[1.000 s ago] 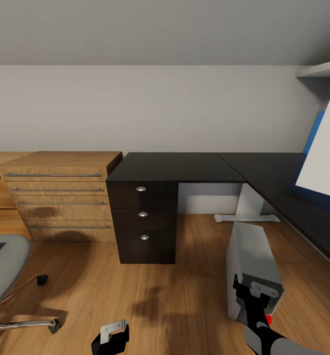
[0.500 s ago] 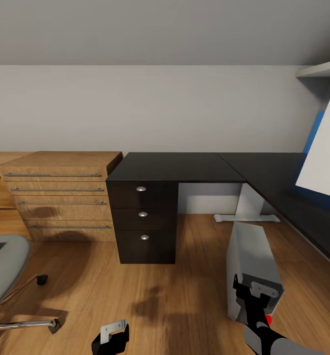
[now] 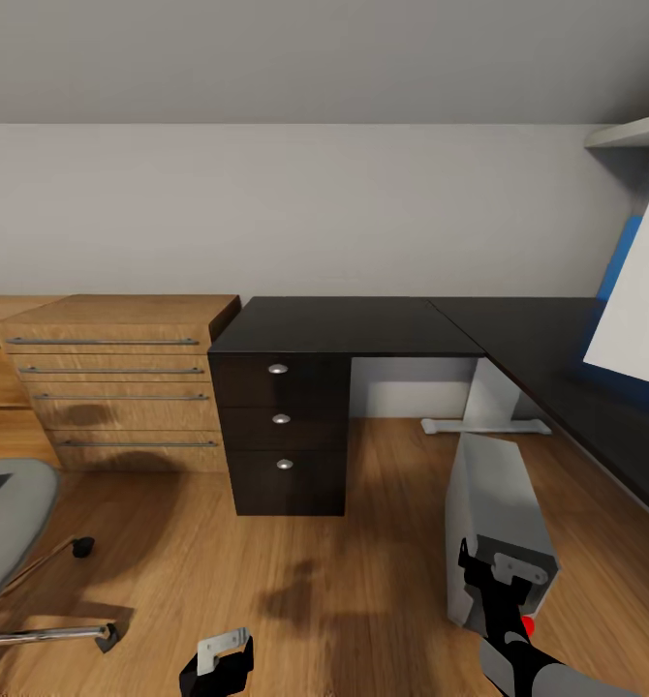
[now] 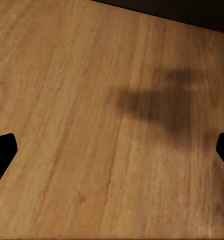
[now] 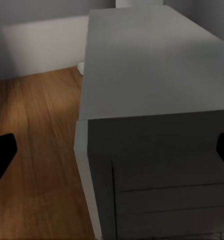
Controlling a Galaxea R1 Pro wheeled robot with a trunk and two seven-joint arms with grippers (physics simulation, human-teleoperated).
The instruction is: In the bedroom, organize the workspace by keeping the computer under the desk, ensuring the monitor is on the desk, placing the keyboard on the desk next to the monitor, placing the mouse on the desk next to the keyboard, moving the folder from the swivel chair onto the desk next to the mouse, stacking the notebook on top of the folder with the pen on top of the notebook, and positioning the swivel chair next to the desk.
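Right gripper (image 3: 500, 573) jaws spread wide, holding nothing, right at the computer (image 3: 494, 518) on the floor beside the bench (image 3: 363, 327); left gripper (image 3: 218, 658) likewise wide, empty.

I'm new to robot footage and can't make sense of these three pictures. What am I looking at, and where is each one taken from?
This is a simulated wheeled robot with two arms, tidying a bedroom workspace. The large picture comes from its head camera, looking forward and down. It shows a black desk with drawers, a wooden drawer chest beside it, and a pale computer tower standing on the wooden floor. At the left edge is part of a grey chair; the white slab at the right edge is probably a monitor.

The other two pictures come from cameras at the wrists. The left gripper hangs open over bare floor, holding nothing. The right gripper is open at the near end of the computer tower, its fingers apart, not clamping it.
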